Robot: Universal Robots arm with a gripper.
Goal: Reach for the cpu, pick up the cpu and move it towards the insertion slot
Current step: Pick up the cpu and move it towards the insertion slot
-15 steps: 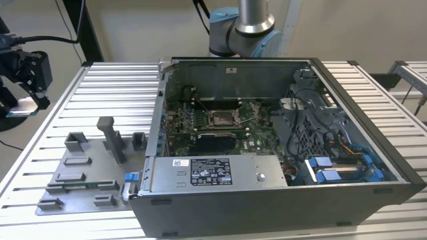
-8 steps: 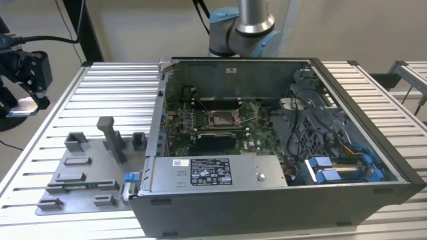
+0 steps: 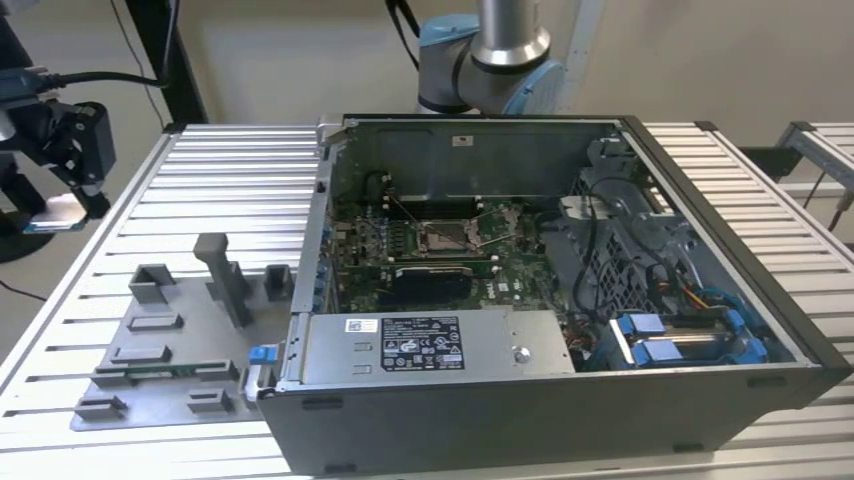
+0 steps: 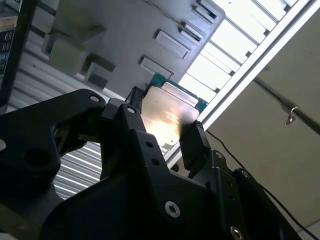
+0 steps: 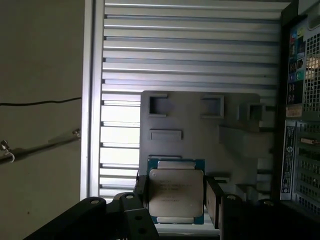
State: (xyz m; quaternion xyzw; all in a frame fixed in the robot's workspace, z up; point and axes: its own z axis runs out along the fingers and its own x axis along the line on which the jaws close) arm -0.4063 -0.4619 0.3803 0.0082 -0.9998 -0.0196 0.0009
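The hand (image 5: 176, 200) is clamped on the cpu (image 5: 176, 192), a finger on each side edge, and the chip's silvery face shows in both wrist views. In the exterior view the hand is at the upper left of the frame, by the edge of the slatted counter (image 3: 227, 180), well apart from the open computer case (image 3: 534, 420). The insertion slot (image 3: 443, 235) sits mid-frame in the green board inside that case. A grey fixture plate (image 3: 174, 350) lies lower left, just beside the case.
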